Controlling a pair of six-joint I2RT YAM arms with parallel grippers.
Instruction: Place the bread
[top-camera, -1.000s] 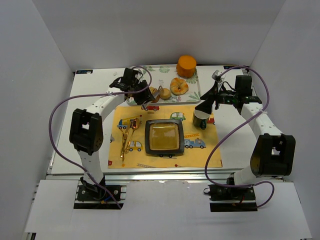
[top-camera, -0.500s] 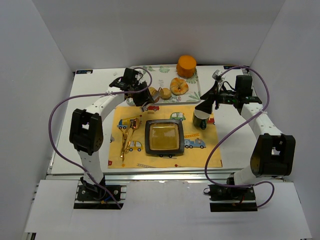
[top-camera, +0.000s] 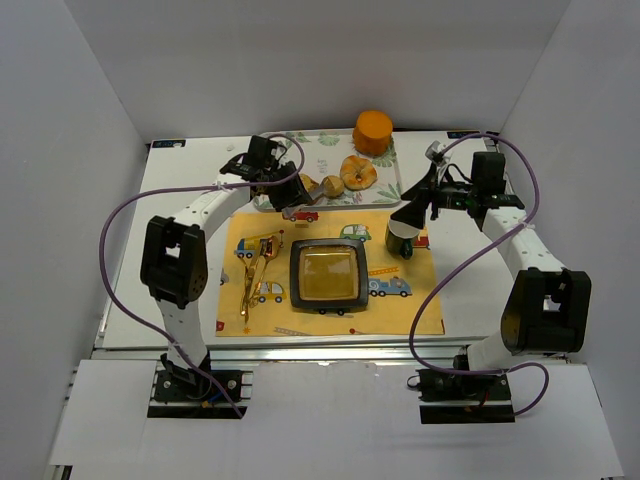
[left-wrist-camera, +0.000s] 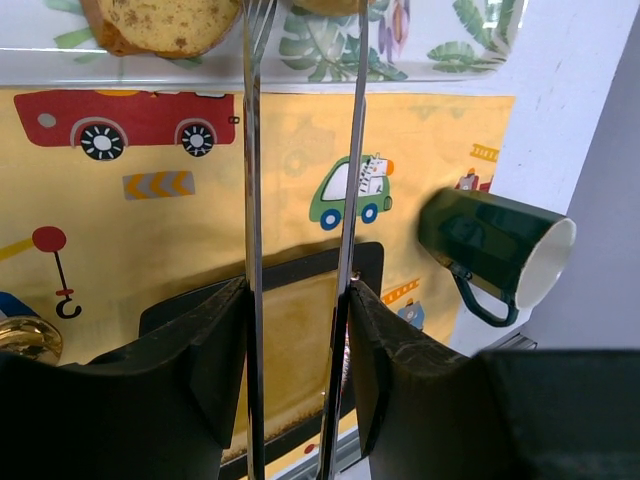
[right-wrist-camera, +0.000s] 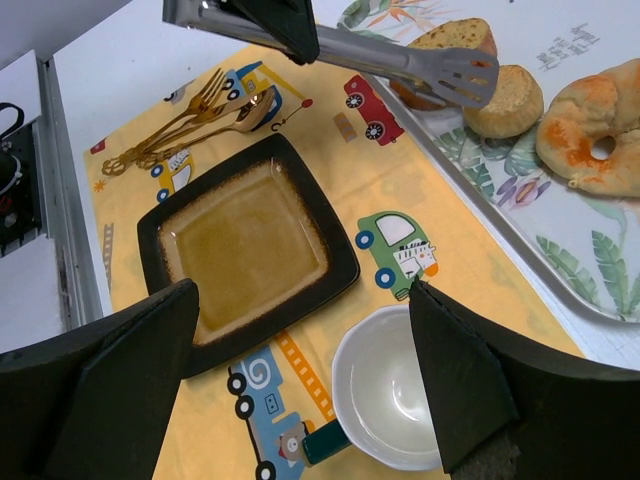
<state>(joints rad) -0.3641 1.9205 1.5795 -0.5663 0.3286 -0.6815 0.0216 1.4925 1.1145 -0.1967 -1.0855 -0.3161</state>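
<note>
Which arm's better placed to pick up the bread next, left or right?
Left. The left gripper holds the tongs, with their tips right at the bread on the tray. The right gripper hangs open and empty over the mug, away from the bread.

The long silver metal tongs (right-wrist-camera: 400, 60) have a brushed satin finish. The fingers (left-wrist-camera: 205, 370) of the left end effector (left-wrist-camera: 298, 295) are black matt plastic with fine layered ridges. The small round golden-tan bun (right-wrist-camera: 505, 100) has a dry, matt, finely pitted crust. The square ceramic plate (right-wrist-camera: 312, 212) is glazed, with a glossy amber centre and a dark rim. The dark green mug (left-wrist-camera: 480, 245) is glossy, white inside. The gold cutlery (right-wrist-camera: 200, 115) is polished metal. The yellow car-print placemat (left-wrist-camera: 430, 140) is smooth and matt. The leaf-print tray (right-wrist-camera: 540, 215) is glossy.
</note>
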